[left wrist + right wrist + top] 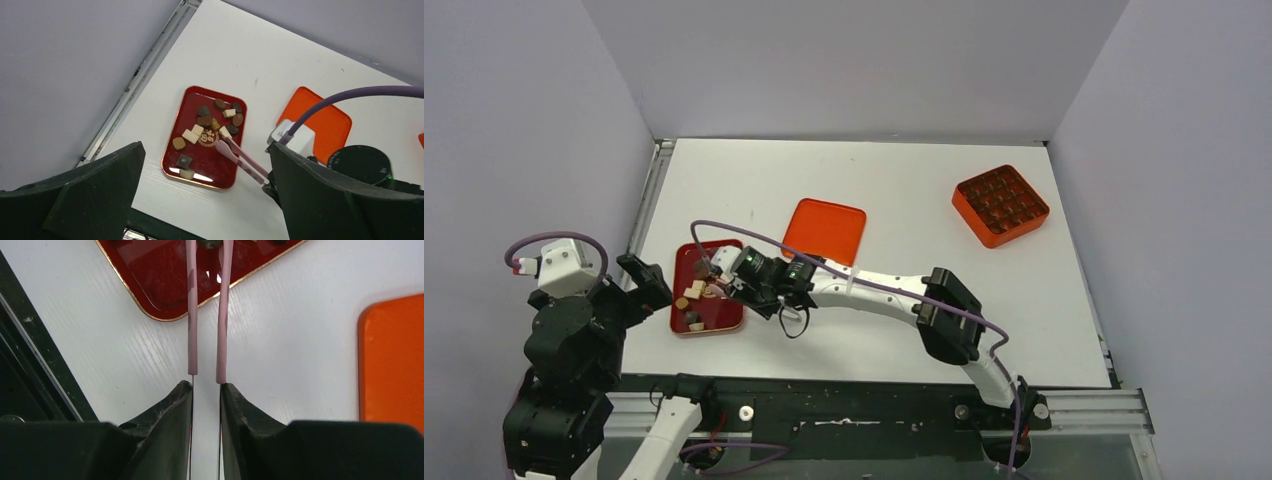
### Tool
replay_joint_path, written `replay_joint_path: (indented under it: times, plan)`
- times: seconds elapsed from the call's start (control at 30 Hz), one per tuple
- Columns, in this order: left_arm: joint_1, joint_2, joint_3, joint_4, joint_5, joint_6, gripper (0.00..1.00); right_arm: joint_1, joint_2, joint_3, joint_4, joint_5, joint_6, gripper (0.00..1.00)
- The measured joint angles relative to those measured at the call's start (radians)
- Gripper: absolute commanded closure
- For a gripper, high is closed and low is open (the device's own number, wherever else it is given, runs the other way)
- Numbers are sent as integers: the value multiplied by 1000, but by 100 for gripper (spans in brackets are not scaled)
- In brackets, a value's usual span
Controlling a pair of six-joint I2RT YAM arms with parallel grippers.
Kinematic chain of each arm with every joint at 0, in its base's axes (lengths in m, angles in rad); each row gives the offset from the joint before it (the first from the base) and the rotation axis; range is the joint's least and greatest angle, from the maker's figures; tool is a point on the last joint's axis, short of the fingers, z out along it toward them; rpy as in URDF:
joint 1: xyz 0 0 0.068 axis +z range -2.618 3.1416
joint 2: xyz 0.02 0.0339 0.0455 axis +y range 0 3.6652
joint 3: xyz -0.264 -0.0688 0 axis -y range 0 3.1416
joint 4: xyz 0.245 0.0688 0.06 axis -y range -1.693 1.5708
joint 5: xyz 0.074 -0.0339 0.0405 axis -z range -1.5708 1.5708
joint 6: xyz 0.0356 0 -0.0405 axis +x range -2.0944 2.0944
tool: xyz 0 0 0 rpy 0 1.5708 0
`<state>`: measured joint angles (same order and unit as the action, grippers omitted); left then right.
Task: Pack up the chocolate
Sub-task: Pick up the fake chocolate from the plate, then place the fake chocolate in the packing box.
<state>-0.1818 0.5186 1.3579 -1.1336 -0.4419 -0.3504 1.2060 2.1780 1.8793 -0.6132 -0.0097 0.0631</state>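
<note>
Chocolate point(204, 121): small dark and cream pieces, loose on red tray point(210, 162). Pink tongs point(245, 160): tips among the pieces, handles clamped in right gripper point(206, 390). Left gripper point(649, 282): jaws spread wide, empty, beside the tray.

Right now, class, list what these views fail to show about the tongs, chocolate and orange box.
Right wrist view: the pink tongs' tips are cut off by the top edge.
Left wrist view: a left end effector finger hides the tongs' handle end.
Left wrist view: whether the tips pinch chocolate is too small to tell.
Top view: the orange box cells' contents are too small.
</note>
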Motion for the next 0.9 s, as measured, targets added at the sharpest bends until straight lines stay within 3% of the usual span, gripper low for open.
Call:
replay_joint_path:
  times: [0.2,0.47,0.9]
  plan:
    - [0,0,-53,26,20,15,3,-47,-134,-125,28,-19,23,83]
    - [0,-6,-192,107,174,23,3,-160,-314,-267,26,-4,48,83]
    - [0,104,-437,250,499,22,3,-540,-558,-378,-66,80,52,83]
